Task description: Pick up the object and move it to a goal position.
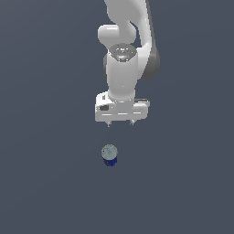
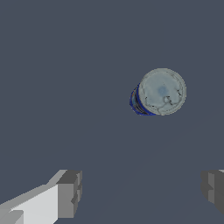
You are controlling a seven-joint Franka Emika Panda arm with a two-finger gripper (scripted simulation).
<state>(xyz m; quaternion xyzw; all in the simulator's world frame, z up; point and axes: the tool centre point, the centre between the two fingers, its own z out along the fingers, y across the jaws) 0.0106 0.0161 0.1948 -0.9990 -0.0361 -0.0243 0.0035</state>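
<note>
Flat slate-grey surface; mottled-top blue cylindrical object [image 1: 109,154] upright; white tool [image 1: 120,123] spread wide, holding nothing.

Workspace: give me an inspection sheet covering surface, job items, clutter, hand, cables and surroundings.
Surface: plain dark grey-blue floor, uniform, no markings seen.
Job's things: one small can with a pale mottled round top and dark blue body, standing upright on the floor, untouched. No goal marker visible.
Clutter: nothing seen.
Hand: white hand open, fingers spread wide and empty; it hangs above the floor, apart from the can, which is not between the fingers in the wrist view.
Cables: nothing seen.
Surroundings: only the white arm reaching down from the top of the exterior view; otherwise nothing seen.
</note>
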